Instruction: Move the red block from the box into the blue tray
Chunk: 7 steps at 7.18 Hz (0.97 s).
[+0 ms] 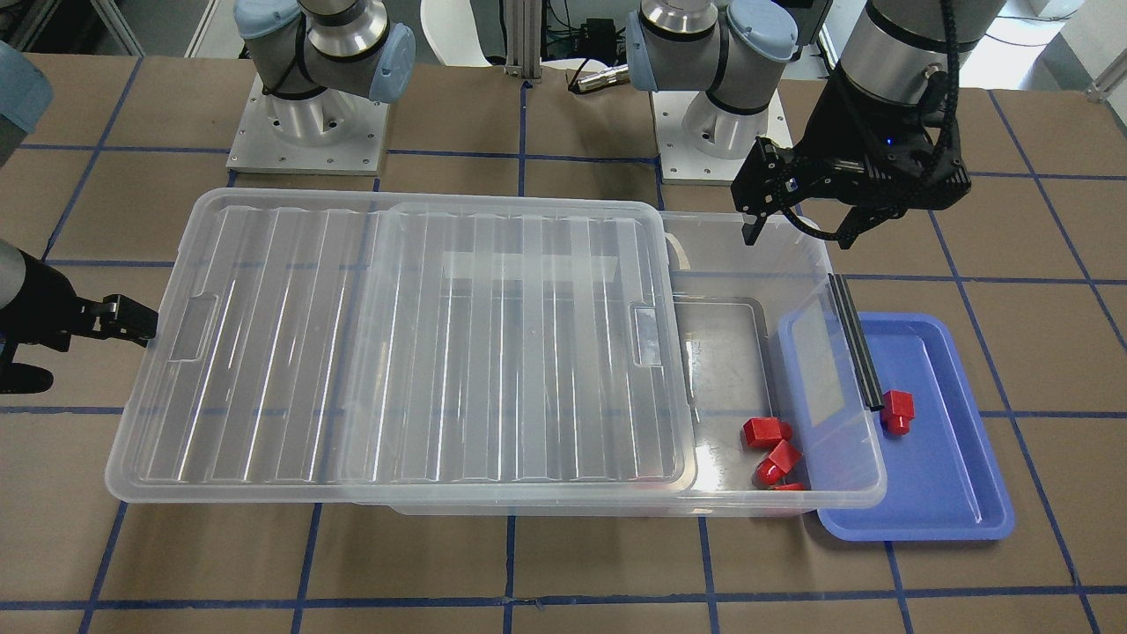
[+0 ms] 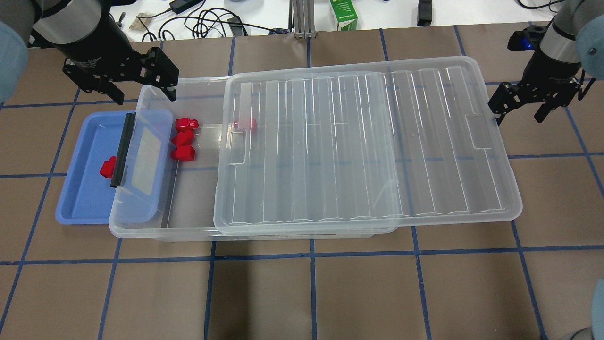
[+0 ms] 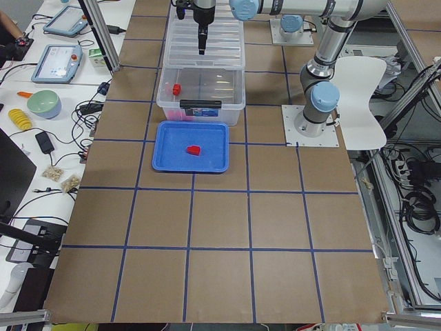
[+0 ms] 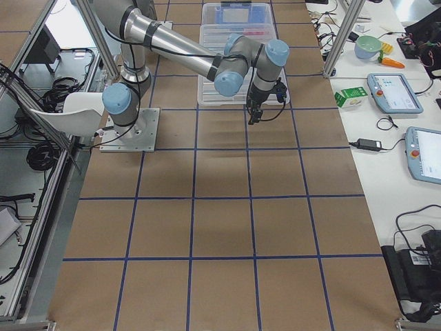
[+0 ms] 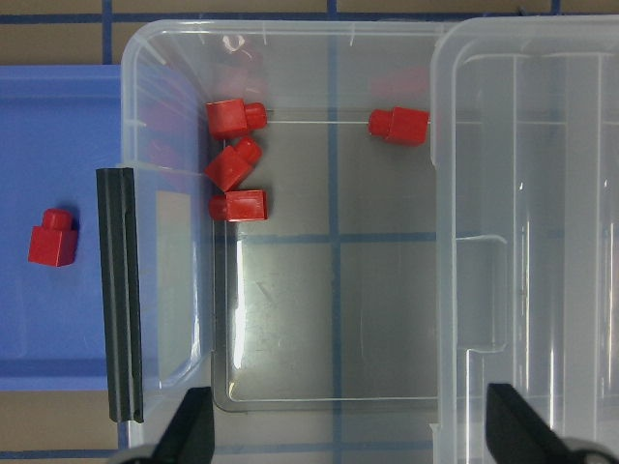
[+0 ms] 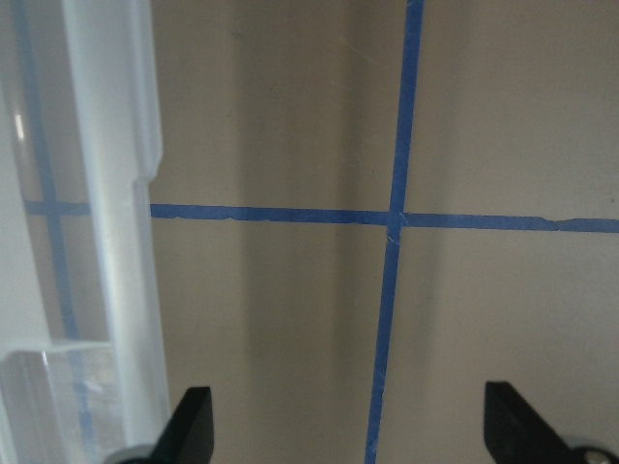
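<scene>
— How does the left gripper [image 2: 144, 97] stand?

— Its fingers are spread wide with nothing between them. It hangs above the uncovered end of the box [image 2: 160, 234], near the far rim.

— And the right gripper [image 2: 517, 115]?

— Also spread wide and empty. It is over the bare table [image 2: 302, 293], just beside the overhanging end of the lid [image 2: 358, 151].

— Where is the red block [image 2: 108, 167]?

— It lies on the floor of the blue tray [image 2: 85, 198], apart from both grippers and close to the black bar [image 2: 121, 151] on the box's end. In the left wrist view its stub points toward the top of the picture.

— How do the tray and box sit?

— The tray is flat on the table at the box's left end, with one long side tucked under the box's overhanging rim.

— And the lid?

— It is shifted toward the robot's right. It covers most of the box and juts past its right end.

— Anything inside?

— Other red blocks [image 2: 184, 139]. Three are clustered near the left end, and a fourth is at the lid's edge.
</scene>
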{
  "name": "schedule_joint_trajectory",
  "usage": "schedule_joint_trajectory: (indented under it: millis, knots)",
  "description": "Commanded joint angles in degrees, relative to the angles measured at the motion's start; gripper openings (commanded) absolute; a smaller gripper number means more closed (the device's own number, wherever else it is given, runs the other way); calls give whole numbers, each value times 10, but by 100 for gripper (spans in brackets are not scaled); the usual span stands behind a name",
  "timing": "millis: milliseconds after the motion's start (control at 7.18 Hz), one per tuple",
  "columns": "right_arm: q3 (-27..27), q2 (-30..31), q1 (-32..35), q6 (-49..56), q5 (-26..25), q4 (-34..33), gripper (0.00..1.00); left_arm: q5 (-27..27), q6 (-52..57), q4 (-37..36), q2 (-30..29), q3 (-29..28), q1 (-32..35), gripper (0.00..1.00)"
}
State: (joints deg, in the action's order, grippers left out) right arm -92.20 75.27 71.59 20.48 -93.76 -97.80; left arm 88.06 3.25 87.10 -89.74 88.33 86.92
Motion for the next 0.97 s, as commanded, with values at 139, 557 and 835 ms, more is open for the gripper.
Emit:
schedule_joint_trajectory:
  millis: [139, 557, 835]
  knots:
    - [-2, 0, 26, -47, 1, 0, 100, 1, 0, 0, 0, 2, 1, 100]
    - [-4, 0, 71, -121, 1, -1, 100, 1, 0, 0, 0, 2, 1, 100]
    - [-6, 0, 98, -159, 1, -2, 100, 3, 0, 0, 0, 2, 1, 100]
